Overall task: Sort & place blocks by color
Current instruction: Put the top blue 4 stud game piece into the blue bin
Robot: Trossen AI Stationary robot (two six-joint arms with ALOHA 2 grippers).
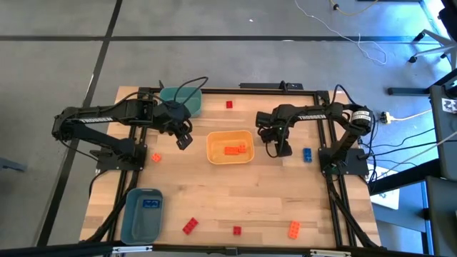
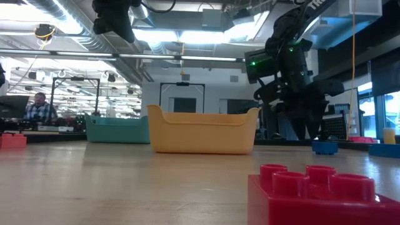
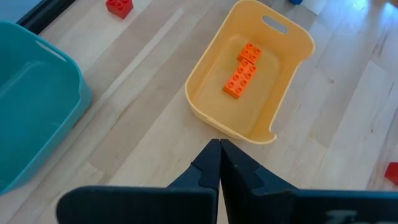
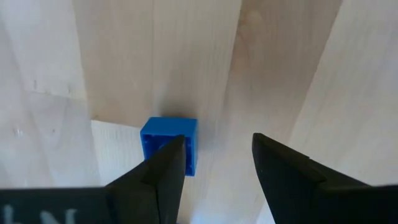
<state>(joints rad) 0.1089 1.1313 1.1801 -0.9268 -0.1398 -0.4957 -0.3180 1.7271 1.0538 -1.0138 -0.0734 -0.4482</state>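
Your right gripper [image 4: 214, 158] hung with its fingers spread apart over the bare wood, a small blue block [image 4: 169, 145] lying on the table partly behind one finger [image 4: 163, 168] — not between the two. From above, that gripper [image 1: 280, 148] sat between the yellow bin [image 1: 230, 147] and the blue block [image 1: 307, 154]. Your left gripper [image 3: 219, 163] was pinched shut on nothing, raised above the table between the teal bin [image 1: 180, 101] and the yellow one. Two orange blocks [image 3: 242, 70] lay touching inside the yellow bin. The blue bin [image 1: 143, 211] stood at the near left corner. Loose on the table you had red blocks [image 1: 190, 226] near the front edge and one by the far edge — plus orange blocks [image 1: 293, 229] at the front right and at the left.
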